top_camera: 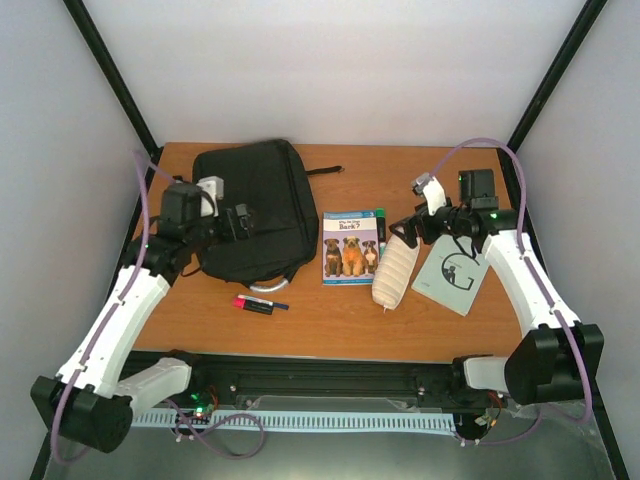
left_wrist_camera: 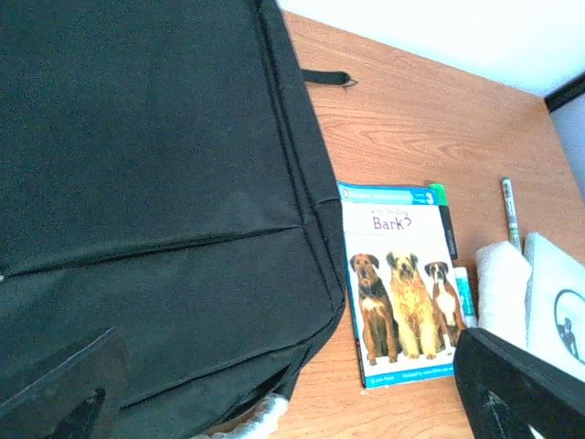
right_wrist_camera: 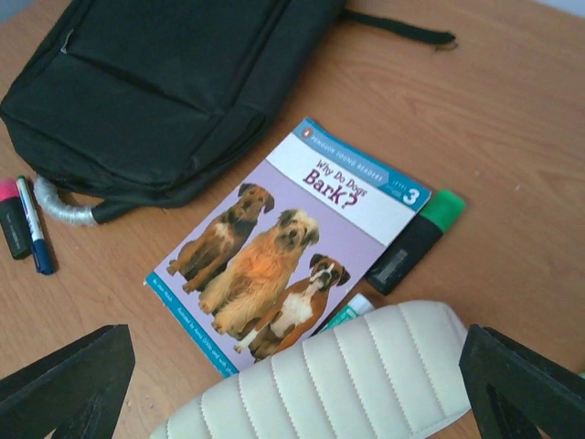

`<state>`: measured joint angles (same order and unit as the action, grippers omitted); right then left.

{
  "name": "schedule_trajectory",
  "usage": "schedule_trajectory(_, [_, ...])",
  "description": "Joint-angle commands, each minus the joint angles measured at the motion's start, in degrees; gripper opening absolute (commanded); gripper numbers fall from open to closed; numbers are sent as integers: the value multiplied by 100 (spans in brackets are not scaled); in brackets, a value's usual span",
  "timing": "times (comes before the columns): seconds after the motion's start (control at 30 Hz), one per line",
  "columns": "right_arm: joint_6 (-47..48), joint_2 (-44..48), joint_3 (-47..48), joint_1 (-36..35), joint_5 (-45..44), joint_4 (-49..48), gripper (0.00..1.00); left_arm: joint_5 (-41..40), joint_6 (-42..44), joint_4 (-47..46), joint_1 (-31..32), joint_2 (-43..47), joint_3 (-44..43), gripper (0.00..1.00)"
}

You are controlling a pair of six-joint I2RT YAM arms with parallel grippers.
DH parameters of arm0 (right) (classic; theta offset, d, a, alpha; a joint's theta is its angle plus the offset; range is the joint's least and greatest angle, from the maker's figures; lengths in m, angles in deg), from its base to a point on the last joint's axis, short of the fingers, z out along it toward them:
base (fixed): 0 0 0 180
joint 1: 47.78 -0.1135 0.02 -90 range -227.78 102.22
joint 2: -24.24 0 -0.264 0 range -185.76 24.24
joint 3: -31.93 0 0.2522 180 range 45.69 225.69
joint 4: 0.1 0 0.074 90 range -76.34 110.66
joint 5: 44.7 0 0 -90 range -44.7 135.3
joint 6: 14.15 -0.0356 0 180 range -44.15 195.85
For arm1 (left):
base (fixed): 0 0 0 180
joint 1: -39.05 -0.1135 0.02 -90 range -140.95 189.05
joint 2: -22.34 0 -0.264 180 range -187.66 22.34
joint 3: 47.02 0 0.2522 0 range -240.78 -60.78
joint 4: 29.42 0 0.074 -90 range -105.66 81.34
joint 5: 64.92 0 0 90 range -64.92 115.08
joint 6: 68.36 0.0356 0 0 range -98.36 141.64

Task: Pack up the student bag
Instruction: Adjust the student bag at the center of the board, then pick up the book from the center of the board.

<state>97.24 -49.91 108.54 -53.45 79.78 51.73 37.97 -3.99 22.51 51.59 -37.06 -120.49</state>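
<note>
I'm holding the left gripper [top_camera: 243, 222] spread wide, grasping nothing, over the bag [top_camera: 275, 190], which is lying flat at the table's [top_camera: 330, 320] ten o'clock and looks closed, so it probably needs opening. The book [top_camera: 350, 247] is sitting at its three o'clock. I'm hovering the right gripper [top_camera: 408, 232], fingers released, above the pouch [top_camera: 393, 272], likely my first pick.

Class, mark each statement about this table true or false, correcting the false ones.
1. In the top view, the book lies right of the bag. True.
2. The pouch is inside the bag. False: it lies on the table, right of the book.
3. The left pincer and right pincer are open and empty. True.
4. The green-capped marker lies on the bag. False: it lies on the table beside the book.
</note>
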Motion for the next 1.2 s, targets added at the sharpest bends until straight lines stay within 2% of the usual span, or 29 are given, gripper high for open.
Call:
schedule_trajectory(0.0, [20, -31, 387, -22, 47, 283, 100, -2427, 559, 144, 1255, -46, -793, 100])
schedule_trajectory(0.03, [0, -56, 418, -22, 87, 269, 100, -3106, 616, 443, 1543, -306, -1091, 100])
schedule_trajectory(0.1, [-80, -108, 450, -22, 155, 212, 100, -3399, 319, 960, 1629, -1010, -1584, 100])
schedule_trajectory(0.13, [-124, -159, 457, -22, 180, 169, 99, -3241, 343, 963, 1629, -1328, -1700, 100])
schedule_trajectory(0.27, [-379, -367, 644, -22, 139, 155, 93, -2376, -148, -233, 1360, -2235, -1430, 100])
schedule_trajectory(0.3, [-405, -400, 700, -22, 109, 189, 91, -1984, -172, -601, 1278, -2302, -1309, 100])
schedule_trajectory(0.4, [-500, -503, 810, -22, -106, 330, 83, -1491, -267, -1282, 1278, -2433, -1173, 100])
schedule_trajectory(0.53, [-409, -691, 1012, -22, -404, 714, 74, -693, -496, -1307, 1278, -2763, -1275, 96])
schedule_trajectory(0.6, [-351, -727, 940, -22, -508, 715, 71, 258, -420, -1574, 1309, -2907, -1189, 86])
schedule_trajectory(0.63, [-337, -768, 887, -22, -532, 686, 70, 417, -429, -1696, 1376, -2932, -1107, 81])
schedule_trajectory(0.77, [-226, -1136, 830, -30, -461, 658, 59, 522, -574, -2093, 1716, -2939, -717, 72])
schedule_trajectory(0.87, [-285, -1446, 704, -31, -252, 526, 49, 565, -989, -2560, 1856, -3016, -340, 70])
schedule_trajectory(0.97, [-341, -1704, 511, -105, -123, 356, 45, 604, -1376, -2849, 1948, -3158, -176, 71])
schedule_trajectory(1.1, [-293, -1962, 424, -297, -203, 241, 41, 369, -1659, -2665, 2097, -3279, -128, 72])
schedule_trajectory(1.17, [-284, -2056, 451, -386, -245, 237, 38, 598, -1824, -2917, 2130, -3343, 67, 66])
